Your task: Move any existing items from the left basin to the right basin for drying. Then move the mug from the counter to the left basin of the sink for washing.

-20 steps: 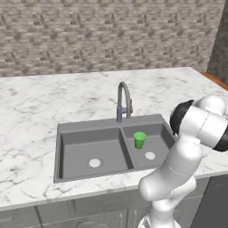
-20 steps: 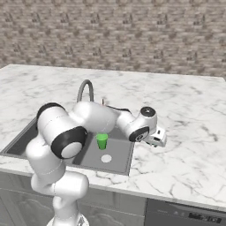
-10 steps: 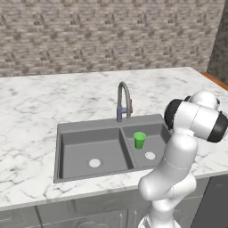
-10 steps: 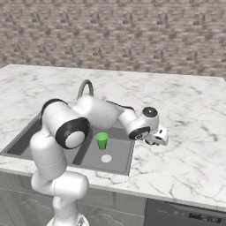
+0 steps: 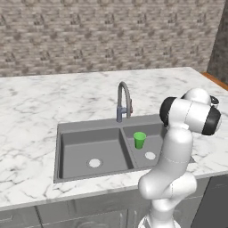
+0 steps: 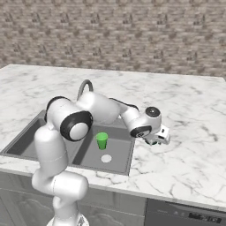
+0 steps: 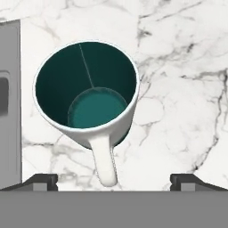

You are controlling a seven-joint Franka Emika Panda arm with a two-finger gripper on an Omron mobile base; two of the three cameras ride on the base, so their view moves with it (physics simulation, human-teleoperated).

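Observation:
The mug (image 7: 87, 95), grey-white with a teal inside, stands upright on the marble counter (image 7: 178, 67), seen from straight above. Its handle (image 7: 104, 162) points toward the bottom of the hand view. My gripper (image 7: 115, 180) hangs over it, open wide, with one fingertip on each side of the handle and clear of the mug. In the right base view my gripper (image 6: 160, 139) sits low over the counter, just right of the sink. The left basin (image 5: 80, 149) shows its dark floor and pale drain. A small green cup (image 5: 139, 140) stands in the right basin (image 5: 150, 146).
The curved grey faucet (image 5: 124, 95) rises at the sink's back edge. The sink's rim (image 7: 9, 102) runs along the left of the hand view, close to the mug. A stone wall (image 5: 111, 35) backs the counter. My arm bends over the right basin (image 6: 114, 148).
The hand has shifted a little to the right over the counter beside the sink, and the elbow has swung slightly. The green cup has not moved. The jaws stay wide.

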